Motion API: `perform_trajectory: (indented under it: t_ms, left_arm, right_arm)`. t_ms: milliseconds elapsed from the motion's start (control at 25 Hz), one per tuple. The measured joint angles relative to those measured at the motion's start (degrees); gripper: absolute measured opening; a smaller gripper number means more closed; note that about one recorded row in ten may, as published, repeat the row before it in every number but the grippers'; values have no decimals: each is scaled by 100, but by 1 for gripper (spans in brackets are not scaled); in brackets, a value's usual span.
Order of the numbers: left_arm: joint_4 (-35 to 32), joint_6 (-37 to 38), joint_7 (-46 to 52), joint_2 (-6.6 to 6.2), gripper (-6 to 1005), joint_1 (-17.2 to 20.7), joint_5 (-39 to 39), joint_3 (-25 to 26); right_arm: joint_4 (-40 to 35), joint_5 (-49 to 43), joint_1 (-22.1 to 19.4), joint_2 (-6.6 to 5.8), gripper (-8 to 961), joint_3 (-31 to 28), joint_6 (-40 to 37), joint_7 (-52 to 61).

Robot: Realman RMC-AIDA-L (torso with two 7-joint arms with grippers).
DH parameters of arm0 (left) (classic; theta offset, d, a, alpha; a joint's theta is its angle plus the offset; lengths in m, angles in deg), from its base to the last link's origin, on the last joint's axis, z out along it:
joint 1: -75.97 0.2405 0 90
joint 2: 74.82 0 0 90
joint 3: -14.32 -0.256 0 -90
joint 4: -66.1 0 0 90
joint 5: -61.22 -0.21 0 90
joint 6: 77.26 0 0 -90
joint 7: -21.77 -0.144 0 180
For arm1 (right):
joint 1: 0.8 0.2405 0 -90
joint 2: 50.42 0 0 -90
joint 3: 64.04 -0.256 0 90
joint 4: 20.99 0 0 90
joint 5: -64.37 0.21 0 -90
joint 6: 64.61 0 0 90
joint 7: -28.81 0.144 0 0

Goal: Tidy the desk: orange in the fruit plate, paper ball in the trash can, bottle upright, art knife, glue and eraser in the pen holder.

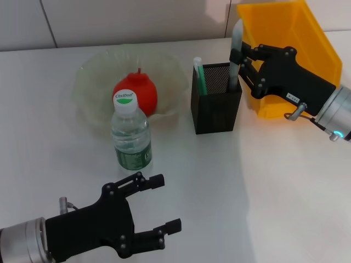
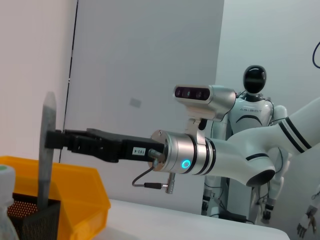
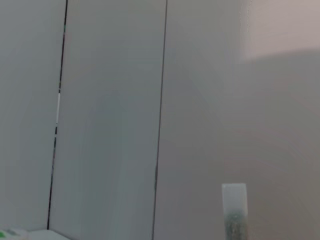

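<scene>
Grey and slim, the knife [image 1: 236, 52] is standing upright with its lower end inside the holder [image 1: 215, 98], at the holder's right side. Your right gripper [image 1: 239, 59] is clamping it narrowly near mid-length, beside the yellow bin [image 1: 285, 33]. You're seeing a green-white stick [image 1: 198, 74] leaning in the holder's left corner. Left of it, the bottle [image 1: 130, 134] is standing before the plate [image 1: 93, 82] holding the orange [image 1: 137, 93]. Your left gripper [image 1: 164, 211] is hanging wide open, holding nothing, near the bottle.
</scene>
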Motion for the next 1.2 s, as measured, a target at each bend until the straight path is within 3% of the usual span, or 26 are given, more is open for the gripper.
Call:
perform_trajectory:
  t_ms: [240, 1200]
  left_arm:
    - [-1, 3, 16, 0, 830, -27, -26, 0]
    - [-2, 55, -1, 0, 822, -53, 7, 0]
  right_arm:
    - [437, 8, 175, -3, 189, -162, 35, -187]
    - [557, 8, 180, 15, 271, -166, 208, -213]
